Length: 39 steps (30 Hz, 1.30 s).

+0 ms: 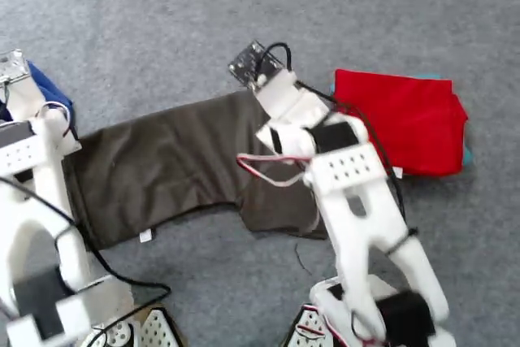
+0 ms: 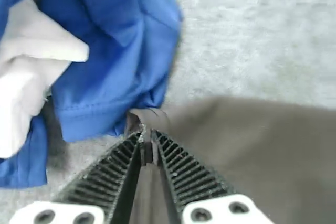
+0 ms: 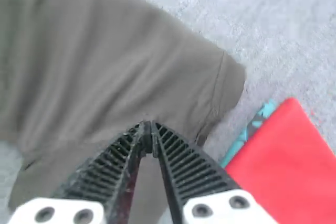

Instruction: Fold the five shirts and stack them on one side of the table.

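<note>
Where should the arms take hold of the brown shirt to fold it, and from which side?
Pinch the brown shirt at its outer edges, probably coming down from above: it lies flat on the table, so only an edge gives cloth to grip. The left gripper is shut on the end beside the blue shirt.

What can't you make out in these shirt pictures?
High view: blue shirt, mostly behind the left arm.
High view: brown shirt, right end under the right arm.
Right wrist view: teal cloth beneath the red shirt; just an edge shows.
Right wrist view: whether the right gripper pinches fabric.
</note>
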{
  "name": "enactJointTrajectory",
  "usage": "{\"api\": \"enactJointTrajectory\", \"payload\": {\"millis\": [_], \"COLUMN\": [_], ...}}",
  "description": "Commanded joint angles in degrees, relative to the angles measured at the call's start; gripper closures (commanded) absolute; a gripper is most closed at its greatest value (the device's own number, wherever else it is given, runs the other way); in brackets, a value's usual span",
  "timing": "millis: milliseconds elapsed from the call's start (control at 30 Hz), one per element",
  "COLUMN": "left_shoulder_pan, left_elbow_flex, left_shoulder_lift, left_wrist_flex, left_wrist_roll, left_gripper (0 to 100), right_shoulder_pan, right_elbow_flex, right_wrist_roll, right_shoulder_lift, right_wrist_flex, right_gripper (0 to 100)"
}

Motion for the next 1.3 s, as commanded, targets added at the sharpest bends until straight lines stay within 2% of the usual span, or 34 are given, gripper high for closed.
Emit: {"api": "enactJointTrajectory", "payload": {"millis": [0, 200, 367, 667, 800, 1067, 1133, 1267], "left_shoulder_pan": [-1.10, -1.54, -3.30, -8.84, -8.22, -8.31, -7.78, -8.31], "left_elbow_flex": [-7.60, -17.63, -26.68, -30.37, -30.37, -35.65, -35.82, -36.53], "left_shoulder_lift": [8.79, 26.46, 36.75, 36.92, 32.97, 18.20, 18.55, 26.81], "left_wrist_flex": [-2.29, -6.59, -6.51, -6.24, 0.00, 7.47, 6.68, 0.44], "left_wrist_roll": [0.09, 0.09, 0.09, -0.97, -5.10, -7.12, -12.04, -13.36], "left_gripper": [97, 97, 97, 97, 97, 97, 97, 96], "right_shoulder_pan": [0.88, 1.32, 4.31, 8.44, 8.26, 8.18, 8.18, 8.18], "right_elbow_flex": [-7.69, -19.12, -25.19, -27.74, -27.74, -27.65, -27.65, -27.38], "right_wrist_roll": [0.53, 0.44, -2.37, -3.16, -3.16, -3.25, -3.43, -3.43], "right_shoulder_lift": [8.04, 22.46, 30.73, 33.10, 33.27, 33.27, 33.27, 33.45], "right_wrist_flex": [-3.78, -3.78, -3.78, -3.69, -3.69, -3.69, -3.69, -3.69], "right_gripper": [98.4, 98.4, 98.4, 98.4, 98.4, 98.4, 98.4, 98.4]}}
